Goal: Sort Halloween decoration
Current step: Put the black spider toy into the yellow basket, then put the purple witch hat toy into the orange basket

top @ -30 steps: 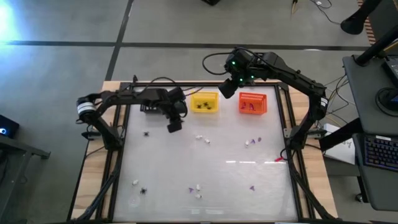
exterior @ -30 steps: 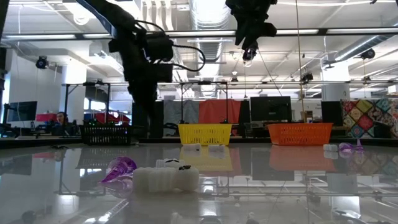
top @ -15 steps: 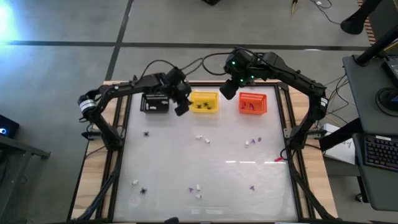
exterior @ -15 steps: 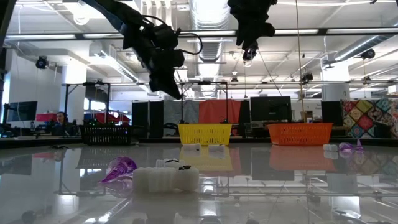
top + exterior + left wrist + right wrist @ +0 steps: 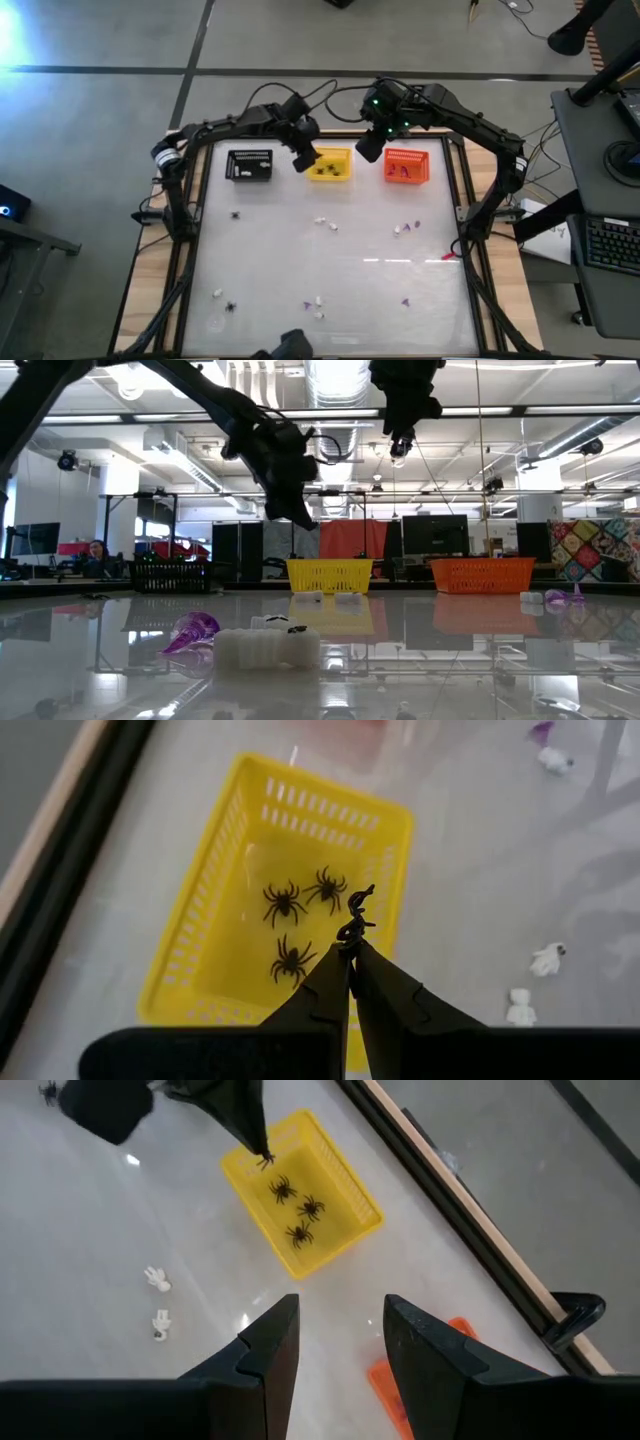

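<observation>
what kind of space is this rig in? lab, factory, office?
Looks like an open-plan robotics lab or workshop: exposed ceiling ducting and strip lights overhead, a row of monitors on benches behind the table, and a desk with a keyboard beside the rig.

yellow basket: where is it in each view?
High: yellow basket at the far edge, between the black basket and the orange basket.
Low: centre, far back.
Left wrist: centre, under the fingers.
Right wrist: upper middle.
Shared landmark: spiders inside.
</observation>
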You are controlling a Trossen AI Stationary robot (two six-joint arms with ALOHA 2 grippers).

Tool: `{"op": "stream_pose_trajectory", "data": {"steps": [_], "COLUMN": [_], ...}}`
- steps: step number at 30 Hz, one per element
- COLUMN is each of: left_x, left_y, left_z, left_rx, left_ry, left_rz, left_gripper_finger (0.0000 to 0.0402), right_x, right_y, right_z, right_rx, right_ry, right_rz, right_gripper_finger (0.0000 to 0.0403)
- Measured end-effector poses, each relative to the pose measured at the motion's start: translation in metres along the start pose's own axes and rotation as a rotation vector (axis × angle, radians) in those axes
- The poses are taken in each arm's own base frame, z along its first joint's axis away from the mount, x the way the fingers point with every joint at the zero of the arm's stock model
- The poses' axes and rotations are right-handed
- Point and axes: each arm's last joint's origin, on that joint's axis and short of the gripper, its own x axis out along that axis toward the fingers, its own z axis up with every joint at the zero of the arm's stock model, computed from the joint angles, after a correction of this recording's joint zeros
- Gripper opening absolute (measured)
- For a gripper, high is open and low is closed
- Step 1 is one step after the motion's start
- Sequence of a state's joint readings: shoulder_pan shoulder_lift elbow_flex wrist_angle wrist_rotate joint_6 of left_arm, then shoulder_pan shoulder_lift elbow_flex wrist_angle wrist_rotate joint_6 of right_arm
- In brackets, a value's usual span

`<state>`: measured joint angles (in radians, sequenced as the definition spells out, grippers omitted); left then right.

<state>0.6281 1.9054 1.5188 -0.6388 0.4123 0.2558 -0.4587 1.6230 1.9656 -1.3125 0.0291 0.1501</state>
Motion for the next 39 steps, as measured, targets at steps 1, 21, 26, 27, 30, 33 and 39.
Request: {"op": "stream_pose_trajectory", "data": {"steps": [1,21,26,27,30,33,39], "left_x": [0.003,0.027,0.027,0.027,0.024,0.012,-0.029], "left_y": [0.002,0.018,0.018,0.018,0.018,0.016,0.002], "left_z": [0.001,-0.008,-0.008,-0.009,-0.008,-0.001,0.016], "left_rx": [0.002,0.082,0.092,0.092,0.088,0.113,0.133], "left_ry": [0.015,0.112,0.111,0.112,0.144,0.194,0.239], "left_rz": [-0.003,-0.029,-0.029,-0.029,0.001,0.036,0.019], "left_gripper_finger": [0.0,0.0017,0.0059,0.0068,0.0094,0.0112,0.0118], "right_x": [0.0,0.0,0.0,0.0,0.0,-0.001,-0.01], "right_y": [0.0,-0.001,-0.001,-0.001,-0.001,-0.001,-0.004], "right_z": [0.0,-0.004,-0.004,-0.004,-0.004,-0.007,-0.021], "right_rx": [-0.009,0.005,0.013,0.015,0.015,0.021,0.034], "right_ry": [0.001,0.037,0.045,0.044,0.045,0.074,0.178], "right_rz": [0.0,-0.006,-0.007,-0.007,-0.007,-0.012,-0.042], "right_gripper_finger": [0.0137,0.0137,0.0137,0.0137,0.0137,0.0137,0.0137]}}
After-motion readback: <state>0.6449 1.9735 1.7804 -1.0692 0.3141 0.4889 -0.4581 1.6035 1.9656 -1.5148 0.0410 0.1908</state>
